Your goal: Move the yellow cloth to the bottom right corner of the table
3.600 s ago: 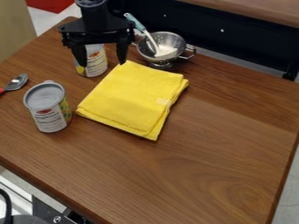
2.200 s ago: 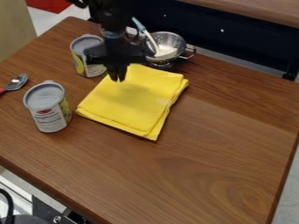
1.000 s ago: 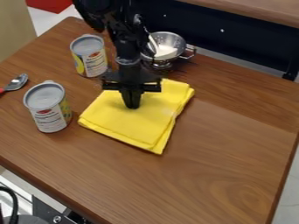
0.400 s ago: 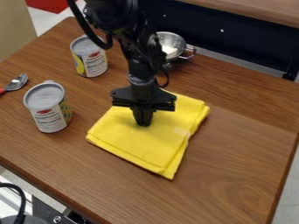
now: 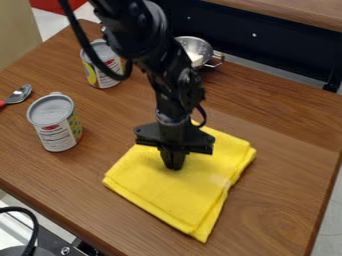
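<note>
Sliding folded yellow cloth (image 5: 180, 192): press evenly toward bottom right corner of wooden table (image 5: 287, 115).
Black gripper (image 5: 174, 164): jaws pressed together.

Colander (image 5: 200, 46) and far can (image 5: 101, 82), both beyond yellow cloth (image 5: 167, 195), partly hidden by arm (image 5: 137, 30); spoon handle (image 5: 3, 104) cut off.

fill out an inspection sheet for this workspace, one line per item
surface: wooden table, brown, grain visible
job's things: yellow cloth, folded, flat, short of the bottom right corner
clutter: near can and far can, upright; spoon at left; metal colander by the far edge
gripper: black gripper down at the cloth, fingers together; pinch on fabric unclear
cables: arm cable crosses in front of the far can; floor-side cable at lower left
surroundings: dark panel beyond the table
</note>
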{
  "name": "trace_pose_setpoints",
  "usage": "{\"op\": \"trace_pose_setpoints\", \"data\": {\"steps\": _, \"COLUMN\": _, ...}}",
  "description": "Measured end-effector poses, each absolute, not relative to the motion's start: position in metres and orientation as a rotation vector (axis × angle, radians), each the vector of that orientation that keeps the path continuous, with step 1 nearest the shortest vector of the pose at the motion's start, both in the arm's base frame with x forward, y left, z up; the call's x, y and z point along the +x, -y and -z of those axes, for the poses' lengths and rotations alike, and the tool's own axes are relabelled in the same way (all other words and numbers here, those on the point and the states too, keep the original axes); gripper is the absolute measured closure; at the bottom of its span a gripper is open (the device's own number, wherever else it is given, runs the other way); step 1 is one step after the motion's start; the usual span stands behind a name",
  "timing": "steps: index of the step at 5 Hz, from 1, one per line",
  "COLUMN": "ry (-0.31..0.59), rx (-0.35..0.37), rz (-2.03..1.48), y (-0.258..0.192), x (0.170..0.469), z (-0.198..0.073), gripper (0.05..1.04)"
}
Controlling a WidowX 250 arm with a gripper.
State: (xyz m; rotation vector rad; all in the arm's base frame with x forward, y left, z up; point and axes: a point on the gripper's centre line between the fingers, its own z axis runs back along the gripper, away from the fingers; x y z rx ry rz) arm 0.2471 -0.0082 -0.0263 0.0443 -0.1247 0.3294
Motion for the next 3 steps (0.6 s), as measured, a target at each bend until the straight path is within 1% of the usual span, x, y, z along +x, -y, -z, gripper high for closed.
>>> {"op": "trace_pose_setpoints", "data": {"steps": 1, "ry": 0.122, "rx": 0.037, "rz": -0.328, "y": 0.021, "x": 0.238, "z": 0.0266, "gripper": 1.03}}
{"op": "trace_pose_setpoints", "data": {"steps": 3, "ry": 0.143, "rx": 0.071, "rz": -0.375, "y": 0.0194, "x": 0.2344, "z": 0.024, "gripper": 1.03}}
